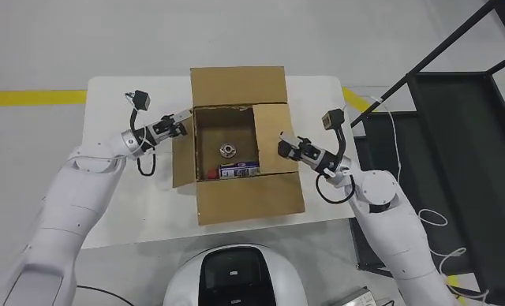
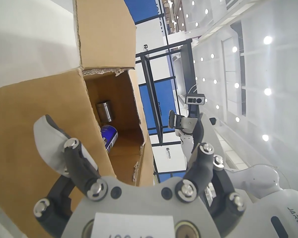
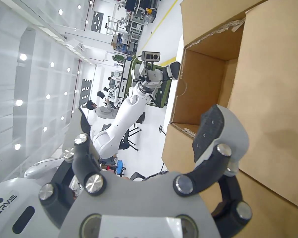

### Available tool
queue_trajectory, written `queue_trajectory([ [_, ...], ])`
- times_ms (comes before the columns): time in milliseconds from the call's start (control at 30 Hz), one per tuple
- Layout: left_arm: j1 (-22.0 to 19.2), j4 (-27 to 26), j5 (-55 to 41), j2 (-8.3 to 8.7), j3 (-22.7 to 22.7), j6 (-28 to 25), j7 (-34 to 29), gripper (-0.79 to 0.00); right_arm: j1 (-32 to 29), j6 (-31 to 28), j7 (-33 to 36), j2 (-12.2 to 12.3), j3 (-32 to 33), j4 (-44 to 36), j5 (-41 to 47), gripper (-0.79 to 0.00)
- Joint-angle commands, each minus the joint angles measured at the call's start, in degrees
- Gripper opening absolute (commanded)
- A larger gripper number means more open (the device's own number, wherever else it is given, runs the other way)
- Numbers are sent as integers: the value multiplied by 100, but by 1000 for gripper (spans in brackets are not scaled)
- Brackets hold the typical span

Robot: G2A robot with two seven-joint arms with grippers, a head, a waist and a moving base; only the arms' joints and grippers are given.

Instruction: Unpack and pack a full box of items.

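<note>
Beside the box (image 1: 248, 197), left gripper (image 1: 180, 126) and right gripper (image 1: 286, 145) hover, jaws apart.

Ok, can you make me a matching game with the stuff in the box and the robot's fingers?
Things:
1 cylinder
2 can
3 left fingers
4 right fingers

Places:
A over a flap of the box
B middle of the box floor
C beside the box, outside it
D in the box, by a wall

Pairs: 1-B, 2-D, 3-C, 4-A
</note>
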Motion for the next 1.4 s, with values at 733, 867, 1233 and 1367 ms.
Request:
queue_trajectory([
  [733,529,-2274,-108,134,-532,305,-779,0,-571,-48,240,111,590,-245,437,0],
  [867,344,-2382,159,-6,-35,717,-531,0,-989,-149,74,135,952,-228,696,0],
  [1233,-108,-1776,90,-282,599,809,-237,0,-1260,-212,84,147,1121,-229,908,0],
  [1367,-108,-1776,90,-282,599,809,-237,0,-1260,-212,84,147,1121,-229,908,0],
])
